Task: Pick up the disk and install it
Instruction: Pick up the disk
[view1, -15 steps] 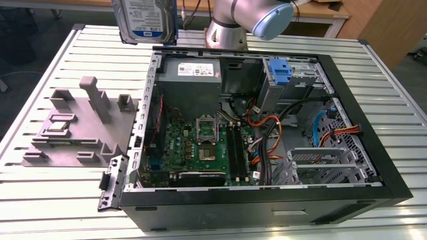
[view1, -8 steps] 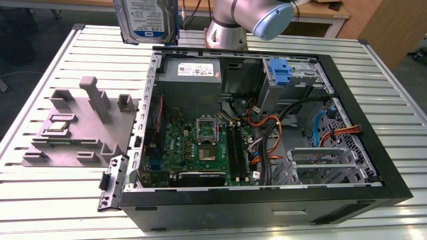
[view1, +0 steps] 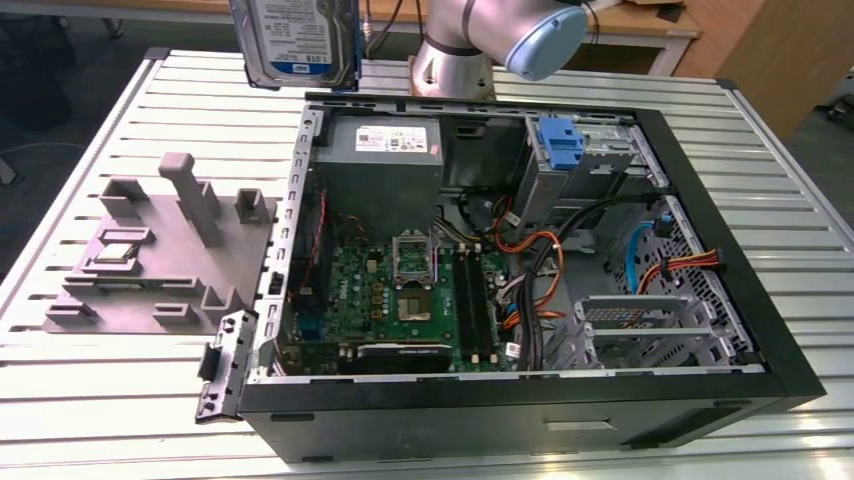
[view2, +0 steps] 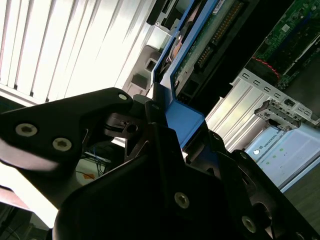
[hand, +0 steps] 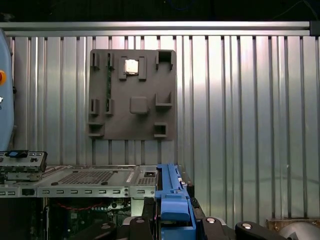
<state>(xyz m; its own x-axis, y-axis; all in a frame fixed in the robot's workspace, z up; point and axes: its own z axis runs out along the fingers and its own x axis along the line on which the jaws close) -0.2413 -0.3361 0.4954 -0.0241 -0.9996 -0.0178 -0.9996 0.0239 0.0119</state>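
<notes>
Disk (view1: 296, 40) is aloft, upright, with its white-and-blue label facing the exterior camera. It hangs clear of the slatted table (view1: 120, 400), over the far edge, just beyond the far corner of the open computer case (view1: 534, 395) on the exterior view's left. The arm (view1: 497, 38) stands just beside it on the exterior view's right.

Gripper (view2: 175, 122) is clamped on the disk. In the second wrist view the black fingers (view2: 145, 112) press on either side of the blue carrier bracket, and the drive's green circuit-board side runs away from them. In the first wrist view the blue bracket edge of the disk (hand: 170, 197) rises from between the black finger parts.

Inside the case, seen from the exterior view:
- power supply (view1: 387, 150) at the far wall
- blue-handled caddy (view1: 563, 145) beside it
- motherboard (view1: 400, 290) on the floor
- silver perforated drive cage (view1: 641, 320) on the exterior view's right, among orange and black cables

Grey fixture plate (view1: 160, 250) lies on the table on the exterior view's left of the case, well apart from the disk. A small square chip (view1: 118, 252) sits in one of its pockets — also visible in the first wrist view, plate (hand: 132, 115) and chip (hand: 131, 66).
</notes>
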